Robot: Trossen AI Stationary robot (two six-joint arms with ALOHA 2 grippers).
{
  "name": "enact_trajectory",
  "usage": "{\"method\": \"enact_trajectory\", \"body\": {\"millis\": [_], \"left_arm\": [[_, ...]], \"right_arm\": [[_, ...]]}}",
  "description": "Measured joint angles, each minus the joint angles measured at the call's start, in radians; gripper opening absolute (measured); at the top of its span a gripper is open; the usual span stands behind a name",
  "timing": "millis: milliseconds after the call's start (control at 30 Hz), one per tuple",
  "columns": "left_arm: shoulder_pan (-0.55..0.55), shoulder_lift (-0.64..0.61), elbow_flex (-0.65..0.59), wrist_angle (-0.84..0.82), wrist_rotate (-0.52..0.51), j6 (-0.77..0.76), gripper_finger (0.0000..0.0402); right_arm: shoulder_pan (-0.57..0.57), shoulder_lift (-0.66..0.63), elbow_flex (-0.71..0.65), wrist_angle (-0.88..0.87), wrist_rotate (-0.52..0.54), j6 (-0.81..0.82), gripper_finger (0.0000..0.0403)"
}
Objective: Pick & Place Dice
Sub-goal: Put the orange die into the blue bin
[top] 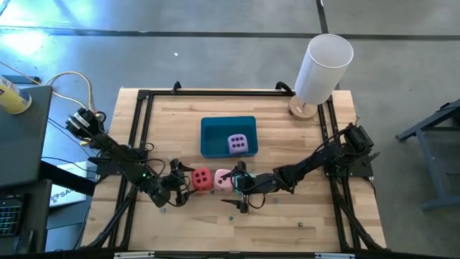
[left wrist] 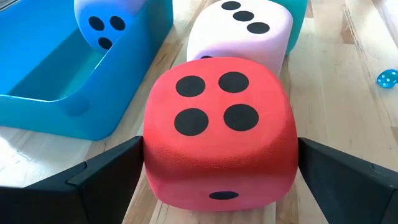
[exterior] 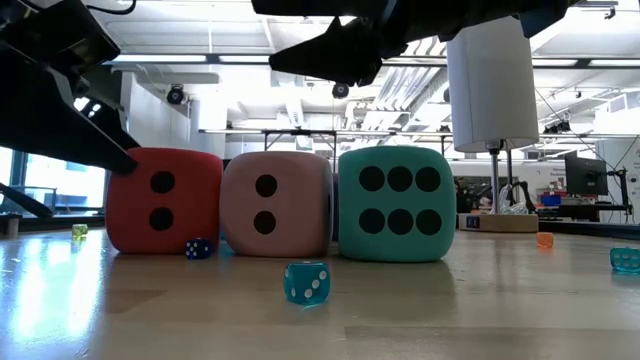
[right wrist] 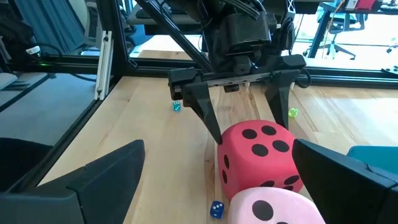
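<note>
Red die (left wrist: 219,130), four dots up

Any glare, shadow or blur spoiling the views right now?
High view: bright glare on the floor at top left. Low view: backlit by windows, the arms read as silhouettes, the red die stays clear. Left wrist view: the purple die looks blue-tinted in the tray.

Two dark jointed arms, black wedge-shaped fingers, seemingly loose cabling.
</note>
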Motion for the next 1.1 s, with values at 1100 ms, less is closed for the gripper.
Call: {"method": "enact_trajectory", "body": {"millis": [1100], "left_arm": [[-0.001, -0.013, 0.000, -0.005, -0.023, 0.017, 0.0348]], "right_arm": [[0.000, 0.000, 0.000, -0.014, 0.000, 0.000, 0.0400]]}}
